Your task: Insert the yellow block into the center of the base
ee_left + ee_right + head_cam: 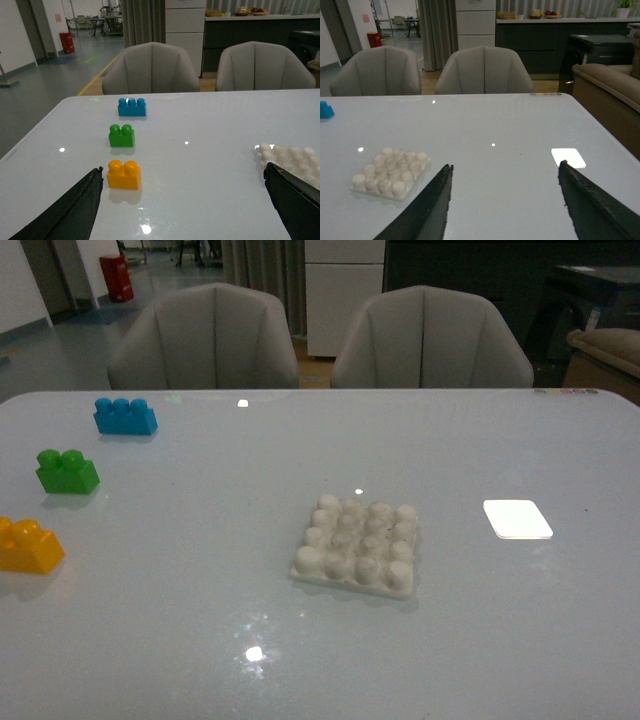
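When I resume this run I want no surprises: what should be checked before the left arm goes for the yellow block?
1. The yellow block upright, studs up, nothing touching it: ok.
2. The left gripper open and empty: ok.
3. Block centred between its fingers: not ok, it sits close by one finger.
4. The base bare, centre studs free: ok.
5. The green block and blue block off the way to the base: ok.
6. The right gripper open, apart from the base: ok.
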`<action>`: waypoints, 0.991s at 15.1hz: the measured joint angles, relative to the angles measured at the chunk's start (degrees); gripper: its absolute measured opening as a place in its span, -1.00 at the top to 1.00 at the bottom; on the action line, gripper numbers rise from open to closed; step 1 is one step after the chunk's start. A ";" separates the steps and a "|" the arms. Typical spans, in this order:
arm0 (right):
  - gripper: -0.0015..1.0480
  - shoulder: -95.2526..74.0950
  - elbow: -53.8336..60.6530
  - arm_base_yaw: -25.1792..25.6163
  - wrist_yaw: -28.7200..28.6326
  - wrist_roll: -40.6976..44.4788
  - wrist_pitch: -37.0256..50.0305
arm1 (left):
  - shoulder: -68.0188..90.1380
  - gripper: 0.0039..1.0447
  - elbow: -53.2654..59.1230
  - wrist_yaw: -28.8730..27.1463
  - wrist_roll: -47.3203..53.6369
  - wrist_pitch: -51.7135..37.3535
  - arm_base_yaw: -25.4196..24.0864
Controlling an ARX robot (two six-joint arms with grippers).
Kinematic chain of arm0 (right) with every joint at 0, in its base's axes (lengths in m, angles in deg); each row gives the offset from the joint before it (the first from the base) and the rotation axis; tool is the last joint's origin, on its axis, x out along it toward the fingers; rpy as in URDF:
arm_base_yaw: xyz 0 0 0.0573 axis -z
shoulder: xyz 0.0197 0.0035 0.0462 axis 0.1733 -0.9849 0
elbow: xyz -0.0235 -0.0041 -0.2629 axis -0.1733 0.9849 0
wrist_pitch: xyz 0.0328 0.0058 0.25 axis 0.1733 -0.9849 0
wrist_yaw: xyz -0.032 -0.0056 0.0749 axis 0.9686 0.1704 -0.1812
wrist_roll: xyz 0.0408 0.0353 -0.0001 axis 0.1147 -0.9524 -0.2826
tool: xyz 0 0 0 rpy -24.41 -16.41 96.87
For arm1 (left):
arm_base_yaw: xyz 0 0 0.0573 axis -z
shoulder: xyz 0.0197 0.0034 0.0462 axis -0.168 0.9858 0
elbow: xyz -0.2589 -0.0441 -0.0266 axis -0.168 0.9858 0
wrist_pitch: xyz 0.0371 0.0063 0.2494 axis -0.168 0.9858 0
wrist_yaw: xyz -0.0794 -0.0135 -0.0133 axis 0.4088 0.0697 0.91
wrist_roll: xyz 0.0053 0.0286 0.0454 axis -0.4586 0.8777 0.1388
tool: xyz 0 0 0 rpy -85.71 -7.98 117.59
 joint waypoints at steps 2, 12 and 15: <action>-0.59 0.00 0.00 0.00 -0.02 0.02 0.02 | 11.89 -0.88 -9.49 8.98 1.86 18.93 -5.11; -0.88 0.00 0.00 0.00 0.00 0.02 0.00 | 75.45 -0.88 -41.53 19.74 6.01 -18.88 -18.27; -0.88 0.00 0.00 0.00 0.00 0.02 0.00 | 80.56 -0.88 -43.89 19.23 6.56 -19.56 -18.25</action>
